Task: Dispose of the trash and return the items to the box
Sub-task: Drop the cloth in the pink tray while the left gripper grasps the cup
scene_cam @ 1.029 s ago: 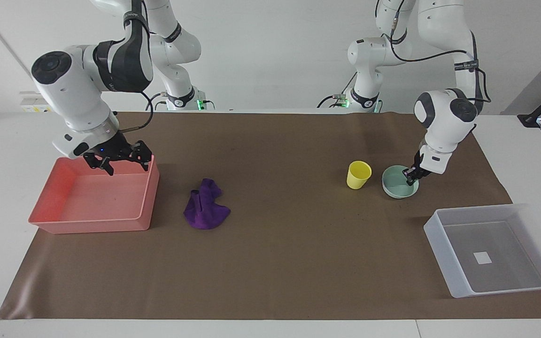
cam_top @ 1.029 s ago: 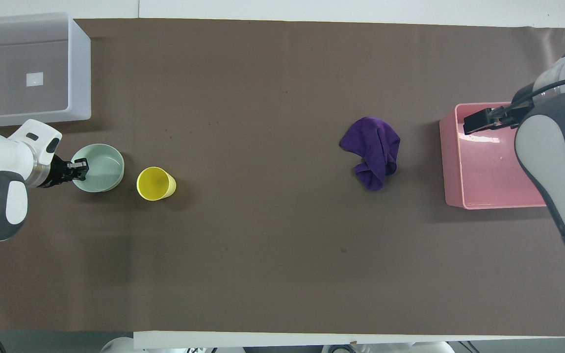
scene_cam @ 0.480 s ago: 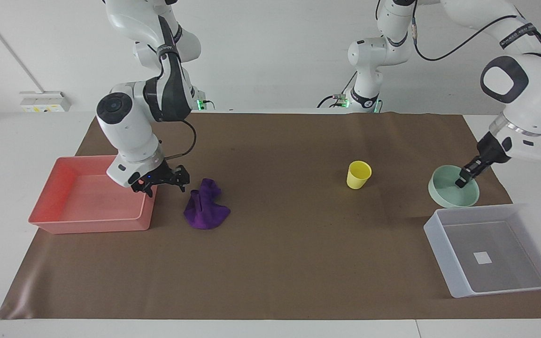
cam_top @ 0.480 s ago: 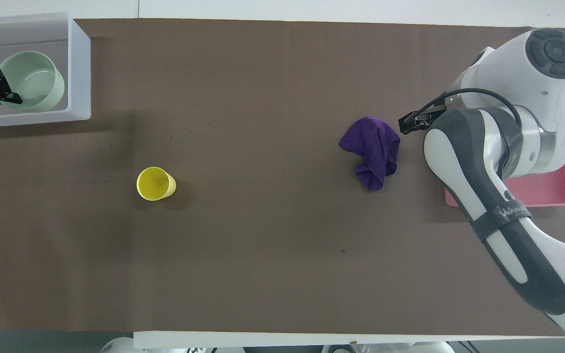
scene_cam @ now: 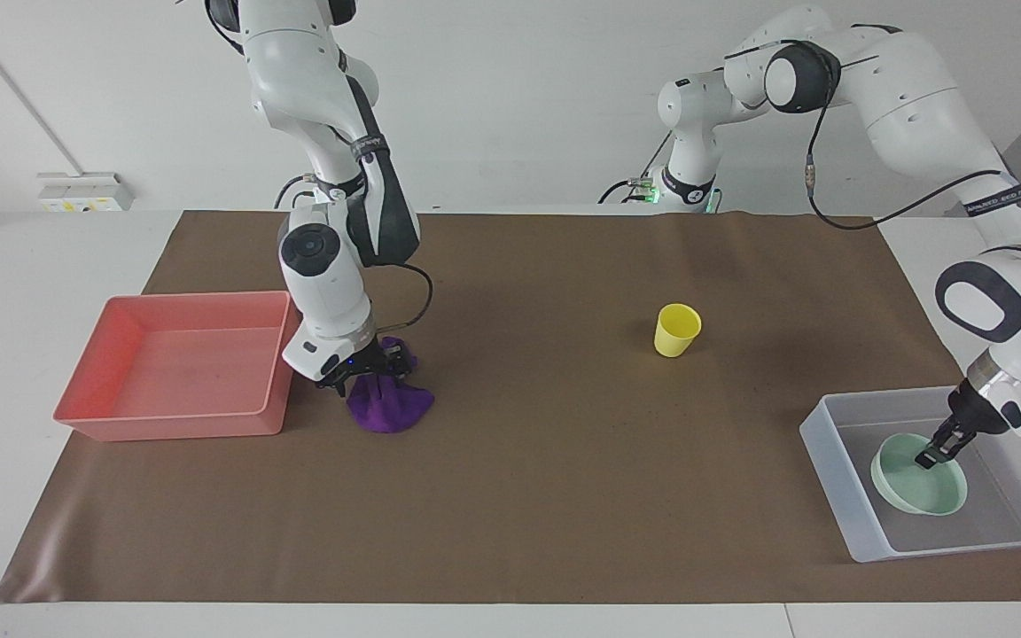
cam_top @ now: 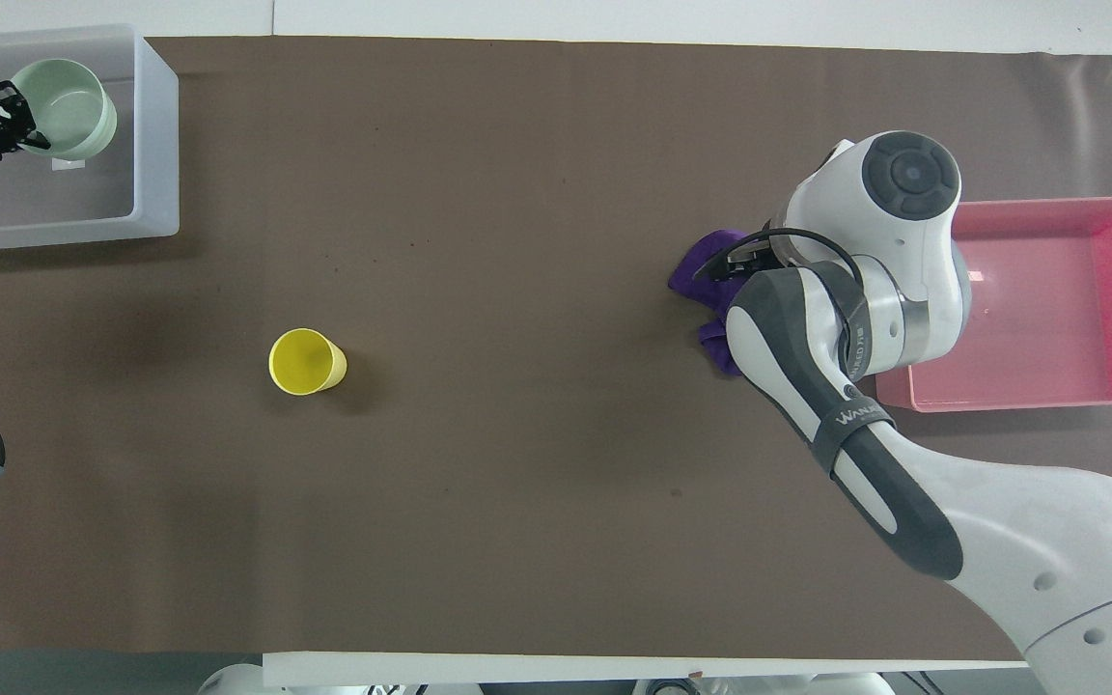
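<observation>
saw the left gripper (scene_cam: 929, 457) pinching the rim of the mint bowl (scene_cam: 919, 486), held tilted inside the clear bin (scene_cam: 838, 474) at the left arm's end. found the right gripper (scene_cam: 367, 370) down on the purple rag (scene_cam: 391, 406), beside the pink tray (scene_cam: 174, 428); its fingers were still wide open. judged two risks: dropping the tilted bowl so it rocked or tipped onto its rim; catching only a loose fold, so the rag slipped free on lifting. counted one rag, one bowl, one yellow cup (scene_cam: 676, 330) standing alone mid-table, one bin, one tray.
</observation>
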Available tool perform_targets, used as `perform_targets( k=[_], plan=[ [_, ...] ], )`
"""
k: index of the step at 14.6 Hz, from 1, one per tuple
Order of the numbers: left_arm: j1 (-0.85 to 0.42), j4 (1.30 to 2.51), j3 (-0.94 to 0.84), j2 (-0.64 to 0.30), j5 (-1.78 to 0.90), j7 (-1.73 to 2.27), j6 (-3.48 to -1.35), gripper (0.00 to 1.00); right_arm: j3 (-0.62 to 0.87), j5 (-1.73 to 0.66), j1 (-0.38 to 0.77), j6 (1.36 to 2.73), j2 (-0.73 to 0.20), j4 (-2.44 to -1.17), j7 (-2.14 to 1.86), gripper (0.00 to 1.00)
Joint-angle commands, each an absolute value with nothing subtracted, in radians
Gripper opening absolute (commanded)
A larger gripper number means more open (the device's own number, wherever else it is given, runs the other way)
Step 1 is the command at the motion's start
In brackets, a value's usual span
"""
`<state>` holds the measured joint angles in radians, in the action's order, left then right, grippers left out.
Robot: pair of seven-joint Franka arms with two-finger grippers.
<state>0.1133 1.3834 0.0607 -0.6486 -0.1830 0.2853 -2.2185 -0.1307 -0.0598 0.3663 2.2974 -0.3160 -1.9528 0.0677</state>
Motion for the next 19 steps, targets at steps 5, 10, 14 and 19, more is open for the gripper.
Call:
perform_targets(
  k=[5,10,14,19],
  plan=[
    [0.132,1.572,0.060,-0.640,-0.092,0.235,-2.532,1.00,-0.130,-0.072,0.385,2.322,-0.313,-1.996,0.129,0.17],
    [0.091,1.470,0.061,-0.537,0.056,0.230,-2.196,1.00,-0.132,-0.072,0.385,2.307,-0.305,-1.971,0.135,0.00],
    [-0.012,1.494,0.058,-0.309,0.066,0.250,-1.889,1.00,-0.140,-0.066,0.347,2.139,-0.250,-1.856,0.133,0.00],
    [-0.233,1.745,0.046,-0.123,0.064,0.273,-1.587,1.00,-0.144,-0.026,0.218,1.949,-0.146,-1.769,0.045,0.00]
  ],
)
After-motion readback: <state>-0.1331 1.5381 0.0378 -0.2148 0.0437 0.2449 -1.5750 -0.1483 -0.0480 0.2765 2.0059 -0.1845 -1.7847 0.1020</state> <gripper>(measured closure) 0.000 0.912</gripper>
